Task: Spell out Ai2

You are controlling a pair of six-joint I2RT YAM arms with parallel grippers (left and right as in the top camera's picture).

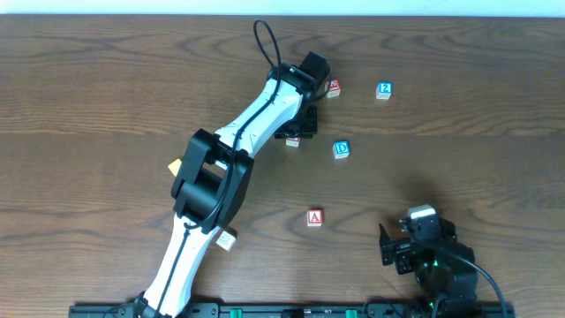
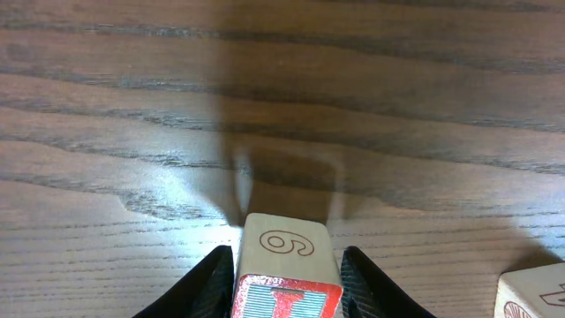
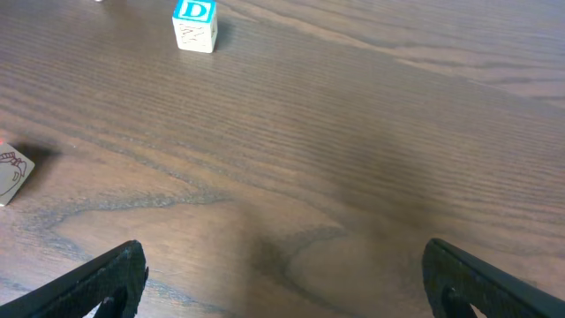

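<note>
The left gripper was clamped on a pale wooden cube with a 6 on its side face, with a black finger pressed to each side. The cube's red-framed top face was cut off by the lower edge of the wrist view, and it could not be told whether the cube rested on the wood or was raised off it. From overhead, the gripper's tip lay under the long white left arm, between the middle of the dark brown wooden tabletop and its far edge. Close beside the wrist, nearer the far edge, lay a red-lettered wooden cube. To its right, apart from it, lay the blue-lettered wooden cube marked 2. The blue-lettered wooden cube marked D sat slightly right of the gripper and toward the near edge, near it but not touching. The red-lettered wooden cube marked A lay closer to the near edge, with open wood on every side. The right gripper was spread wide with nothing between its fingers, by the near edge and right of the middle, with the D cube well ahead of it and the A cube off to its left. A small yellow object showed at the left side of the left arm's elbow. The far left of the tabletop and the strip along its right edge were open wood.
</note>
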